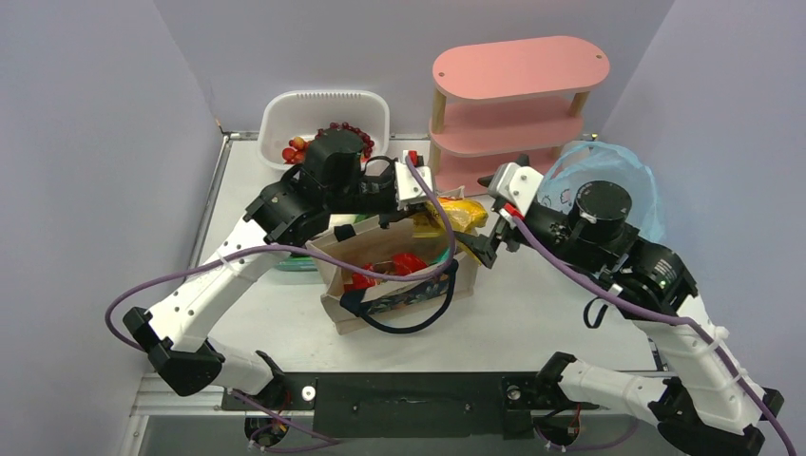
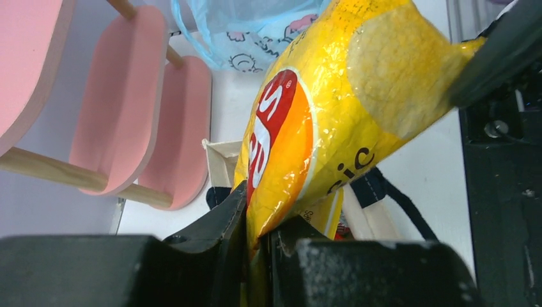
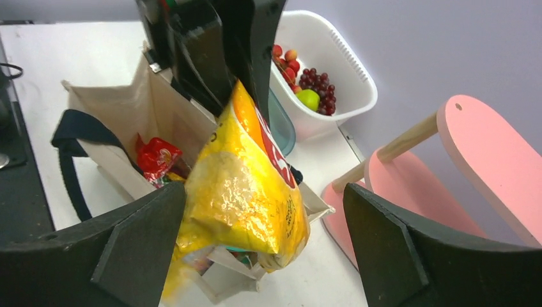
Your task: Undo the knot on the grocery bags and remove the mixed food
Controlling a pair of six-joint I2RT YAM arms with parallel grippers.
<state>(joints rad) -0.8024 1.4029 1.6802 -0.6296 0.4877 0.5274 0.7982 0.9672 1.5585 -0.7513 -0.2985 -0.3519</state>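
**White slotted basket** (image 1: 323, 100): far left at the back; grapes and small fruit are contained.
**Left gripper** (image 2: 255, 240): clamped on an edge of the yellow chip packet (image 2: 345, 109).
**Beige canvas tote** (image 3: 144, 112): stood at centre; the yellow packet is held over its rim, and a red packet (image 3: 156, 157) is seen inside.
**Right gripper** (image 3: 263, 192): spread wide, with its fingers flanking the yellow packet.
**Pink shelf** (image 1: 518, 85): at the back.
**Light blue plastic bag** (image 1: 608, 161): far right, behind the right arm; its knot cannot be made out.

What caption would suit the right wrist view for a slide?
Left tool pinches yellow chip bag over canvas tote; right tool open.
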